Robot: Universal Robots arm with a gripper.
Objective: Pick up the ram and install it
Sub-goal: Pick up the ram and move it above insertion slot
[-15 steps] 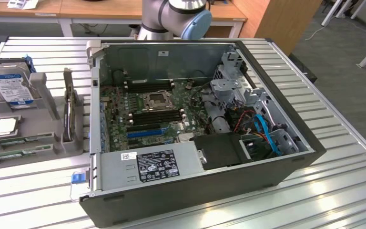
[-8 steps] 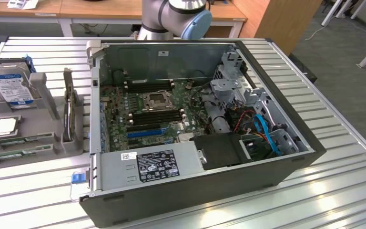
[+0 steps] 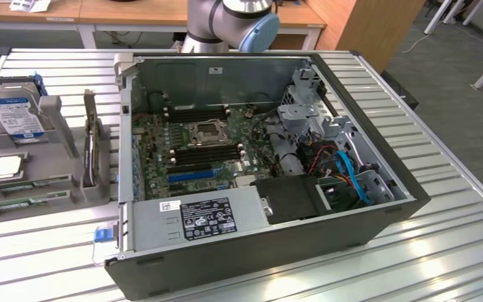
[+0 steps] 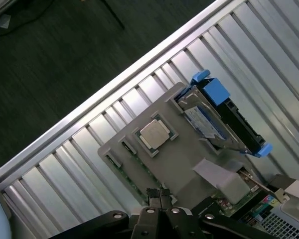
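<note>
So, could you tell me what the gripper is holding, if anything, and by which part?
Nothing: the gripper is shut empty above the grey tray, where the ram lies.

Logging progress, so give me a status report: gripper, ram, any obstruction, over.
Gripper shut, empty, above the gray holder. Ram lying in holder, untouched. Nothing covering it.

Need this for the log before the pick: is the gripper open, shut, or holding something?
Gripper: closed, holding nothing, over the grey holder.

Labels on the power supply (image 3: 208, 217) and the hard drive (image 3: 13, 116) cannot be read.
</note>
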